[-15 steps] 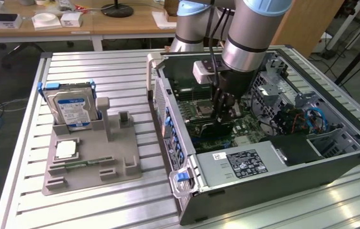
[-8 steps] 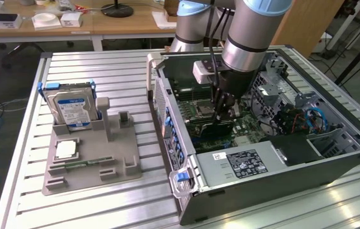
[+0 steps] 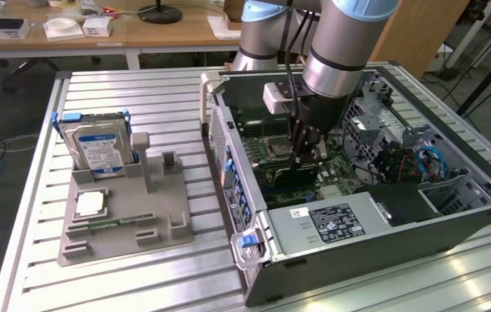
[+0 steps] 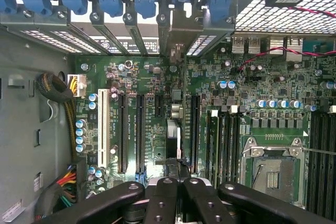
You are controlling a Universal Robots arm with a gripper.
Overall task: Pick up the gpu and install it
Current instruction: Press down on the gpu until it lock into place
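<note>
Power supply (image 3: pixel 328 224), the silver box with the black label, sits nearest in the exterior view, at the near edge of the open computer case (image 3: pixel 453 227). That case is the largest thing on the slatted metal table (image 3: pixel 141 104). The arm reaches down into it, and the gripper (image 3: pixel 304 158) has its jaws closed together on the gpu (image 3: pixel 293 174), a dark card held upright just over the green motherboard (image 4: pixel 157 124).

In the wrist view the card appears edge-on as a thin strip (image 4: pixel 173 135) running from the fingers (image 4: pixel 202 200) toward a rear bracket (image 4: pixel 176 35), apparently lined up with one of the long expansion slots (image 4: pixel 140 132). To seat it well, the card looks to need a square, straight push, with its bracket end meeting the rear opening; any tilt would likely jam an edge.

Close obstacles are the drive cage (image 3: pixel 362 123), the bundled cables (image 4: pixel 55 95) and the capacitors beside the slots.

On the exterior view's left stands a grey parts tray (image 3: pixel 123 227) holding a hard drive (image 3: pixel 97 149) upright and a processor chip (image 3: pixel 91 204) lying flat, well apart from the case.
</note>
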